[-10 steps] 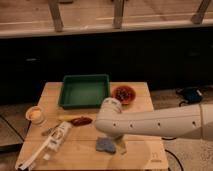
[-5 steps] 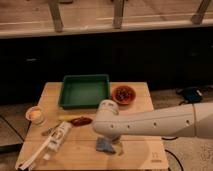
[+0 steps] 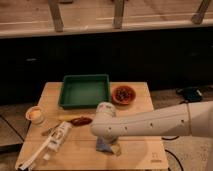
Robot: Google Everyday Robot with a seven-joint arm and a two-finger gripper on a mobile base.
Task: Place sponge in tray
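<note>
The blue-grey sponge (image 3: 106, 146) lies flat on the wooden table (image 3: 140, 150) near its front edge, with a yellowish finger of my gripper showing at its right side. My gripper (image 3: 103, 137) hangs at the end of the white arm that reaches in from the right. It is right above the sponge, hides its top part, and stands open. The dark green tray (image 3: 85, 90) sits at the back of the table, behind the gripper, and holds nothing.
A round reddish-brown bowl (image 3: 123, 94) stands just right of the tray. A small pale cup (image 3: 35, 114) is at the left edge, a white elongated tool (image 3: 50, 145) lies front left, and a dark reddish item (image 3: 80, 120) lies beside the arm.
The arm has shifted slightly and lowered a little, and the gripper still covers the sponge's upper part. The sponge, tray and other items have not moved.
</note>
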